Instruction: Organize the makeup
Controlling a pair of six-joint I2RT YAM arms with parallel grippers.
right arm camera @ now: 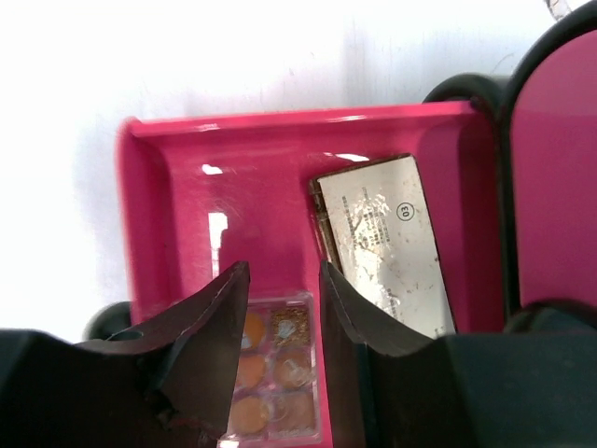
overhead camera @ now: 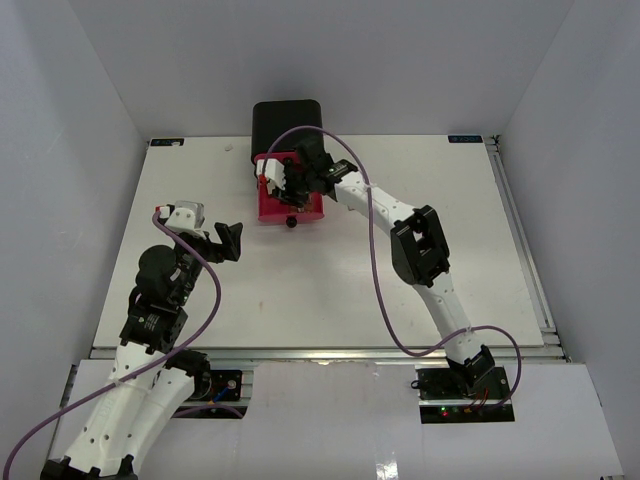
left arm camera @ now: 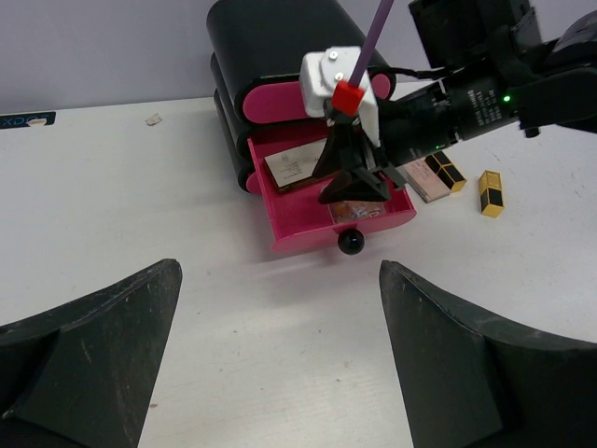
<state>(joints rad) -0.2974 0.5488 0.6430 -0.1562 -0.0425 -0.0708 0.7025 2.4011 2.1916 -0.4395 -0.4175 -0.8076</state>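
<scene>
My right gripper [overhead camera: 288, 187] hangs over the open pink drawer [right arm camera: 187, 177], its jaws a little apart. The square eyeshadow palette [right arm camera: 280, 373] lies flat in the drawer under the fingers, near the drawer's front. In the left wrist view it shows [left arm camera: 359, 211] below the right gripper [left arm camera: 352, 179]. A flat rectangular case with a silvery label [right arm camera: 382, 238] lies beside it in the drawer [left arm camera: 291, 169]. Two black-and-gold lipsticks [left arm camera: 446, 171] [left arm camera: 491, 192] and a flat tan piece [left arm camera: 422, 183] lie on the table right of the drawer. My left gripper [left arm camera: 280, 355] is open and empty over bare table. The tube and the pump bottle are out of view.
The black box with pink drawers [overhead camera: 288, 125] stands at the back middle of the white table [overhead camera: 450, 260], its bottom drawer pulled out with a black knob [left arm camera: 351, 243] at the front. The right arm [overhead camera: 420, 245] reaches across from the right. White walls surround the table.
</scene>
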